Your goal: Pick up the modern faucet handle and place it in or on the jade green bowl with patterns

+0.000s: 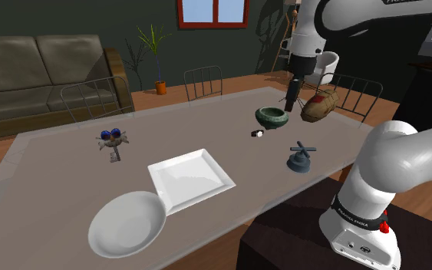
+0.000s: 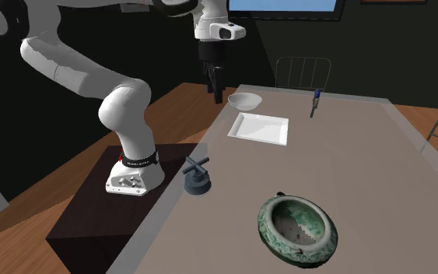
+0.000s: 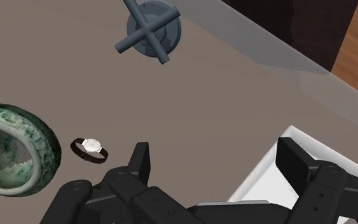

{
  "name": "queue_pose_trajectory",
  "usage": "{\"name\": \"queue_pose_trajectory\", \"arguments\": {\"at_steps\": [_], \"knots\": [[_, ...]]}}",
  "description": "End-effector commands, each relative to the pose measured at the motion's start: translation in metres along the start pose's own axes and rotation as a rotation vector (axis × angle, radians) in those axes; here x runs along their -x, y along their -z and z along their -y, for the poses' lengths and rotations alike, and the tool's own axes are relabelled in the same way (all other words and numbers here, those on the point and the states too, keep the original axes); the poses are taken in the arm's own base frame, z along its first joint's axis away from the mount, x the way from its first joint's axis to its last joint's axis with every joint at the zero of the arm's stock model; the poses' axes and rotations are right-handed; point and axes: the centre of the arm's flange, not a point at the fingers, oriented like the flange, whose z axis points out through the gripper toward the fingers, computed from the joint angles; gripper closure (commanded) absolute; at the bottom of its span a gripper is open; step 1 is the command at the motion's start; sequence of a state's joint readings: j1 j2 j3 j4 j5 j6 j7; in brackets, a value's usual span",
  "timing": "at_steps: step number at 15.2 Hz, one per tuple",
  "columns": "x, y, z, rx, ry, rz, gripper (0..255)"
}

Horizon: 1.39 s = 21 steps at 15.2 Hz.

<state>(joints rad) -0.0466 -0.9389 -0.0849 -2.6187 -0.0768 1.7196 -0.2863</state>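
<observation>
The long grey worktop [image 1: 68, 153] takes up most of the room, with the white arm [image 1: 394, 157] rising from its stand at the near edge and reaching over the far right part in the shoulder view. A square white plate [image 1: 189, 179] lies near the middle, and a round white bowl [image 1: 127, 223] touches its corner on the shoulder view's near left. The green patterned bowl [image 1: 272, 116] sits towards the far right, empty, just beside a brown lumpy thing [image 1: 318, 106]. The blue-grey faucet handle [image 1: 301, 157], a round base topped by crossed bars, stands upright near the worktop's edge by the stand, nearer than the green bowl and apart from it. The black pincer [image 3: 215, 156] hangs high above the worktop, its fingers spread wide with nothing between them. A small wristwatch [image 3: 89, 147] lies just beside the green bowl.
</observation>
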Motion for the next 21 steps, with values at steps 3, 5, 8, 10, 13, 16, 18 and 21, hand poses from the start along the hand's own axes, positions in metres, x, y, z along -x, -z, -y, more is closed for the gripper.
{"name": "queue_pose_trajectory", "arguments": {"at_steps": [3, 5, 8, 10, 13, 16, 18, 21], "knots": [[0.022, -0.041, -0.022, -0.006, -0.003, 0.009, 0], [0.032, -0.062, -0.035, -0.009, -0.006, 0.015, 0], [0.046, -0.093, -0.054, -0.013, -0.009, 0.022, 0], [0.056, -0.114, -0.066, -0.016, -0.011, 0.028, 0], [0.070, -0.143, -0.083, -0.020, -0.014, 0.035, 0], [0.070, -0.159, -0.083, -0.020, -0.014, 0.035, 0], [0.070, -0.169, -0.082, -0.020, -0.014, 0.035, 0], [0.071, -0.183, -0.082, -0.020, -0.014, 0.035, 0]]}}
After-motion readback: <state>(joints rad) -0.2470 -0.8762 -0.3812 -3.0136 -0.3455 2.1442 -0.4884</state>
